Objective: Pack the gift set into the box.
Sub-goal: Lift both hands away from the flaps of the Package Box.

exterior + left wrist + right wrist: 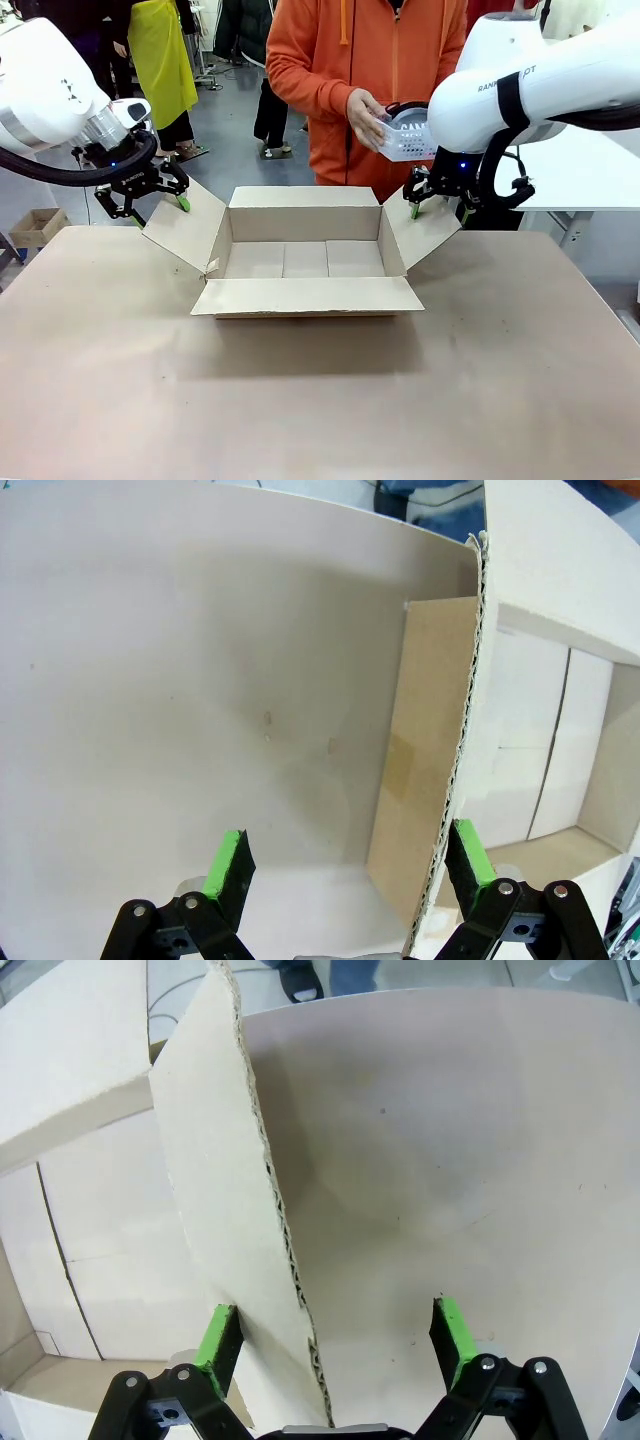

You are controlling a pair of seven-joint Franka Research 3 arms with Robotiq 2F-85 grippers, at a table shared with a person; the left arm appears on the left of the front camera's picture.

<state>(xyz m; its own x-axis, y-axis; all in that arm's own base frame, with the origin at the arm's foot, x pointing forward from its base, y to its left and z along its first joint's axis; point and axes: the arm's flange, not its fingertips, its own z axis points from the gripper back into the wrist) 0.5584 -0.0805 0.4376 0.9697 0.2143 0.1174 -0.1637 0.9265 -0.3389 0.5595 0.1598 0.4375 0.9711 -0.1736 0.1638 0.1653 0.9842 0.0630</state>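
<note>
Zero items packed so far.
Open-jawed, left end effector (158, 208) and right end effector (440, 212) straddle the side flaps of the empty box (305, 222), mid-bench (300, 400); gift set (408, 135) sits in the person's hand (365, 118) beyond its far wall.

The left gripper (158, 207) hangs pointing down and inward, its fingers (228, 865) spread wide apart. The right gripper (440, 212) mirrors it, fingers (220, 1340) equally parted. Above and beyond the right fingers, the person's hand (366, 118) is raised, curled in a grip.
</note>
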